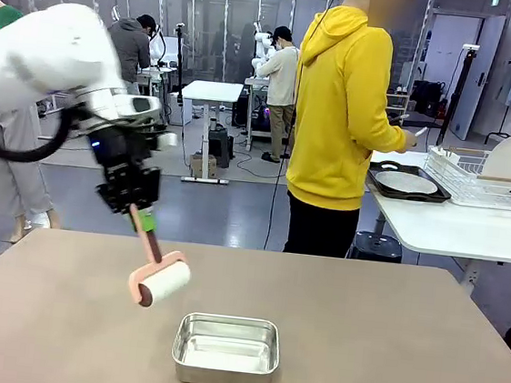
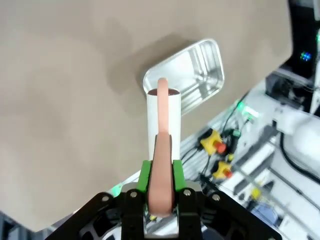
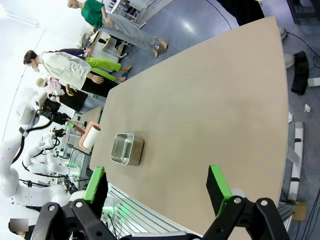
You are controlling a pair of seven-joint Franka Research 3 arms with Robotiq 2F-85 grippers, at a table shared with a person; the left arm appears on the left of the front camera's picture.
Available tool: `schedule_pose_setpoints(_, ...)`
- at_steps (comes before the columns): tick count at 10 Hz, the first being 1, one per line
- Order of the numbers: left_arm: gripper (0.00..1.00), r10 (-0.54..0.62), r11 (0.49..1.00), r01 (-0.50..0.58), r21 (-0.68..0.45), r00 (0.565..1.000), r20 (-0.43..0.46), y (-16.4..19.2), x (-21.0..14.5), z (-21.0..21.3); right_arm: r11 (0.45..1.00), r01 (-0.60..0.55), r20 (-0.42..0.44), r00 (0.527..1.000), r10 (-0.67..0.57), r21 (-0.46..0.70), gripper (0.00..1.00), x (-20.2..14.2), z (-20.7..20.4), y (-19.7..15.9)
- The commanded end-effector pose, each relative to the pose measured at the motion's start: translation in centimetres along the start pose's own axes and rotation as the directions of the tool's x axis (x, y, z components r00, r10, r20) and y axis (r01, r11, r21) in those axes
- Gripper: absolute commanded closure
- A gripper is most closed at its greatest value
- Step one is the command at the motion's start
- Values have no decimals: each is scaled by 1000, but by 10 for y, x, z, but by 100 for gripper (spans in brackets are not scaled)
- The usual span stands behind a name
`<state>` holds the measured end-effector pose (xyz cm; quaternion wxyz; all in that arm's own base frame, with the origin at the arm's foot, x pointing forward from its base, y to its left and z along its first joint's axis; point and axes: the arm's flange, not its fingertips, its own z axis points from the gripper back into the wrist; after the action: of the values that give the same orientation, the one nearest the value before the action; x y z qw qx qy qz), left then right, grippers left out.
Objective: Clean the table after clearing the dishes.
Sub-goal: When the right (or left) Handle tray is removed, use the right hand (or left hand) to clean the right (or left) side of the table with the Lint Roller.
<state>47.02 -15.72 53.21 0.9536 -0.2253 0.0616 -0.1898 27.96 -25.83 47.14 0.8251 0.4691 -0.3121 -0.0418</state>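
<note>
The left claw (image 1: pixel 143 220) is clamped on the pink handle of a lint roller (image 1: pixel 158 282), held tilted over the left half of the brown tabletop (image 1: pixel 387 333); its white roll hangs just left of a steel pan (image 1: pixel 226 349) sitting near the middle; the right claw (image 3: pixel 156 182) gapes wide, holding nothing, over the tabletop's edge; a white plate (image 1: pixel 406 182) lies on a dark tray (image 1: pixel 377 184) on the white side table (image 1: pixel 452 231), far right.
</note>
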Motion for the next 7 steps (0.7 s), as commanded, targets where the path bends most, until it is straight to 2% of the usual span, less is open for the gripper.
schedule_pose_setpoints(1, 90, 5, 999, 2, -38, 982, 187, 32, -54, -19, 1000, -16, 7, 1000, 16, 9, 0, -1, -1, 1)
schedule_pose_setpoints(2, 90, 41, 999, -37, -24, 973, 229, 56, -71, -21, 1000, -16, 7, 1000, 16, 9, 0, -1, -1, 1)
schedule_pose_setpoints(4, 90, 78, 994, -39, -105, 912, 403, 85, -76, -33, 1000, -16, 7, 1000, 16, 9, 0, -1, -1, 1)
schedule_pose_setpoints(5, 90, 98, 995, -89, -42, 911, 400, 94, -69, -41, 1000, -16, 7, 1000, 16, 9, 0, -1, -1, 1)
schedule_pose_setpoints(6, 90, 62, 998, -60, -18, 907, 417, 97, -57, -48, 1000, -16, 7, 1000, 16, 9, 0, -1, -1, 1)
schedule_pose_setpoints(7, 90, 116, 993, -99, -66, 929, 351, 99, -81, -28, 1000, -16, 7, 1000, 16, 9, 0, -1, -1, 1)
